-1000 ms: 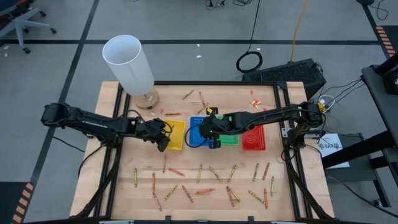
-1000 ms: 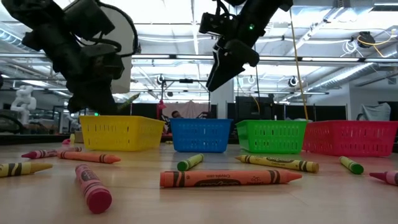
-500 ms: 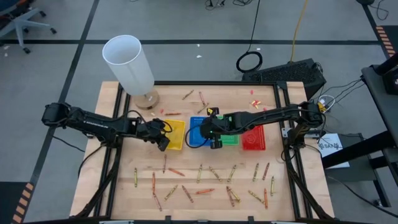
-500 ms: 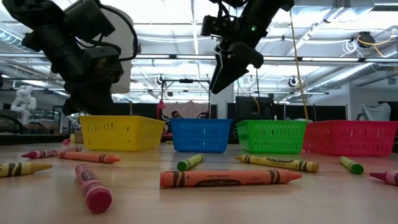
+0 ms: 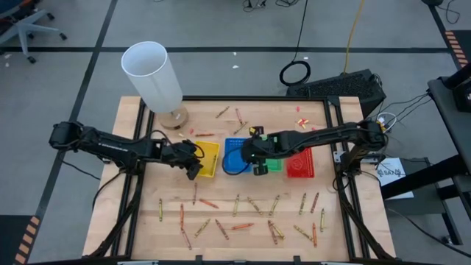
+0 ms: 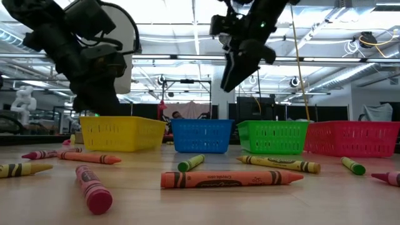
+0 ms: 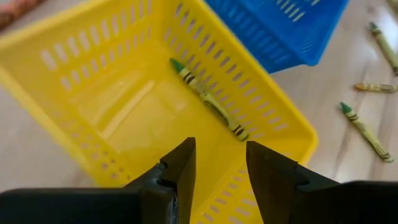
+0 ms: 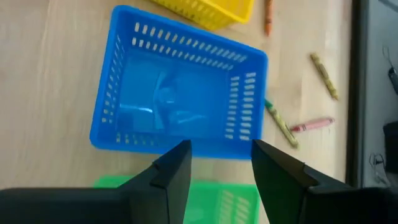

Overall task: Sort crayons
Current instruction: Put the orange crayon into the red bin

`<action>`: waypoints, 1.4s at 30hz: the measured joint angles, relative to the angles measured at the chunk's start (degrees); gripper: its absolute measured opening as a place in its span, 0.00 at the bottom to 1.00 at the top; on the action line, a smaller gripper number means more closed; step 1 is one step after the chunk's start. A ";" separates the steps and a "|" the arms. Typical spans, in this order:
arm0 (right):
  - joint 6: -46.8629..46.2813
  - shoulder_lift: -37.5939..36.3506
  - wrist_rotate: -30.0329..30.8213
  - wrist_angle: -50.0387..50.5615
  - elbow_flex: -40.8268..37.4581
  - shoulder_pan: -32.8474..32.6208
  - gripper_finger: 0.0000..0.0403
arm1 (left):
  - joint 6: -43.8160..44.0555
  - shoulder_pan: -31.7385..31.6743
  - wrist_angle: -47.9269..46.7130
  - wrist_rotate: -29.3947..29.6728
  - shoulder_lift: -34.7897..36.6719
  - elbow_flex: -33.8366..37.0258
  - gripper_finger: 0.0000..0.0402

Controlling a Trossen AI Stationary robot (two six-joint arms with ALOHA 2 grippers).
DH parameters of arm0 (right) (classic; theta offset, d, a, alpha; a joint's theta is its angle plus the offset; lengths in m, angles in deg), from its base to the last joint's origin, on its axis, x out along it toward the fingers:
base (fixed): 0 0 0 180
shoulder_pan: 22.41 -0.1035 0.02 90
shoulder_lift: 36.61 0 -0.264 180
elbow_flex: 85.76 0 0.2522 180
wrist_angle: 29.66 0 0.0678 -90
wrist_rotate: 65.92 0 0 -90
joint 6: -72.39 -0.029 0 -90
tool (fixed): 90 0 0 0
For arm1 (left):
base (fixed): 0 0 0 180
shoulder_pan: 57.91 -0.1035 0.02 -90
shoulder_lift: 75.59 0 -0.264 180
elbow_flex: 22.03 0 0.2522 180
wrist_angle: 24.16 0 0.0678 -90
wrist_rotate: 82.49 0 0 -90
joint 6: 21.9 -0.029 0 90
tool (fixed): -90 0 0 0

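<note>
Since a second ago our left gripper (image 7: pixel 217 163) has spread its fingers over the yellow tray (image 5: pixel 209 159) at centre-left, a crayon (image 7: pixel 208 99) lying inside. Our right gripper (image 8: pixel 219 163) has shifted right, parted and empty, above the blue tray (image 8: pixel 180 109). Loose crayons (image 5: pixel 243 213) litter the lower table.

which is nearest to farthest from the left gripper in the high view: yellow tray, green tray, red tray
From the left gripper:
1. yellow tray, right beside it, on the row's left end
2. green tray, past the blue one
3. red tray, the row's far right end
</note>
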 joint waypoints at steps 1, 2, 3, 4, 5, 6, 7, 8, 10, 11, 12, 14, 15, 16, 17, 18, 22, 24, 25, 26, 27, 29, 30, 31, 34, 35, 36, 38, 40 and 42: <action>-0.87 -1.00 1.26 0.81 0.00 0.01 0.38 | -0.85 0.00 0.47 0.00 0.31 0.00 0.35; -1.75 -1.98 2.96 1.74 0.00 0.02 0.38 | -1.95 0.02 0.62 -0.02 0.79 0.02 0.35; -2.74 -3.07 5.11 2.58 -0.01 0.04 0.38 | -3.01 0.01 0.89 -0.02 1.34 0.02 0.35; -3.87 -4.19 8.32 3.45 0.01 0.07 0.38 | -4.27 0.00 1.13 0.00 1.98 -0.16 0.35; -5.29 -5.14 12.85 4.65 0.07 0.07 0.38 | -6.04 0.00 1.12 0.00 2.65 -0.46 0.35; -7.34 -6.09 18.38 5.98 0.07 0.07 0.38 | -8.24 0.00 1.65 0.07 3.43 -0.69 0.35; -9.51 -6.77 23.81 7.57 0.07 0.12 0.38 | -10.89 0.01 2.83 0.19 4.29 -0.83 0.35; -11.40 -7.45 27.88 9.52 0.09 0.48 0.38 | -13.94 0.02 4.37 0.42 4.99 -0.92 0.35; -14.59 -8.36 31.55 13.37 0.07 1.36 0.38 | -20.59 0.02 7.04 1.48 6.20 -1.01 0.35; -15.91 -8.65 31.80 14.55 0.07 2.20 0.38 | -23.72 0.02 7.89 2.45 6.62 -1.01 0.35; -16.98 -8.91 30.74 16.03 0.07 3.14 0.38 | -27.13 0.02 9.08 3.64 6.83 -1.01 0.35; -17.77 -9.12 25.30 19.32 0.07 5.56 0.38 | -33.48 0.02 10.29 6.55 7.04 -1.01 0.35; -17.79 -9.12 22.48 21.05 0.07 6.95 0.38 | -36.00 0.00 10.72 8.15 7.05 -1.01 0.35; -17.44 -9.08 20.11 22.48 0.07 8.41 0.38 | -38.13 0.01 11.05 9.34 7.02 -1.01 0.35; -16.50 -9.05 18.01 23.58 0.07 9.75 0.38 | -39.77 0.01 11.22 10.36 7.00 -1.01 0.35; -14.72 -9.05 16.17 24.12 0.07 11.14 0.38 | -41.21 0.01 11.25 11.28 7.00 -1.01 0.35; -5.80 -9.09 7.02 23.22 0.07 17.28 0.38 | -45.21 0.01 11.25 12.99 6.99 -1.01 0.35; -2.67 -9.07 1.05 20.62 0.06 20.89 0.38 | -47.02 -0.01 11.38 13.11 6.99 -1.01 0.35; -1.77 -9.03 -1.51 19.16 0.07 22.70 0.38 | -48.04 0.01 11.39 13.13 6.98 -1.01 0.35; -1.23 -8.89 -3.35 17.72 0.07 24.39 0.38 | -48.92 -0.01 11.41 13.14 6.98 -1.01 0.35; -0.63 -8.75 -5.14 16.72 0.07 25.96 0.38 | -49.90 0.02 11.50 13.16 6.98 -1.01 0.35; 2.37 -8.72 -7.21 16.48 0.00 28.66 0.38 | -51.53 0.02 11.60 13.25 6.98 -1.01 0.35; 4.49 -8.77 -8.06 16.53 -0.26 29.75 0.38 | -51.88 0.01 11.64 13.40 6.98 -1.01 0.35; 6.70 -8.82 -8.66 16.28 -0.70 30.85 0.38 | -52.29 -0.01 11.68 13.45 6.98 -1.01 0.35; 11.71 -8.70 -11.01 16.14 -2.09 34.37 0.38 | -52.84 -0.05 12.15 13.71 6.98 -1.01 0.35; 12.94 -8.72 -12.77 16.03 -2.72 35.62 0.38 | -52.84 -0.20 12.28 13.76 6.98 -1.01 0.35; 14.23 -8.79 -14.78 15.76 -3.59 36.73 0.38 | -52.84 -0.40 12.45 13.79 6.98 -1.01 0.35; 16.61 -8.77 -17.44 15.67 -5.61 38.51 0.38 | -52.83 -0.93 12.51 13.82 6.98 -1.01 0.35; 19.21 -8.72 -18.09 16.09 -8.03 39.66 0.38 | -52.83 -1.63 12.49 13.83 6.98 -1.01 0.35; 23.08 -8.73 -19.20 16.58 -10.50 40.52 0.38 | -52.82 -2.36 12.53 13.84 6.98 -1.01 0.35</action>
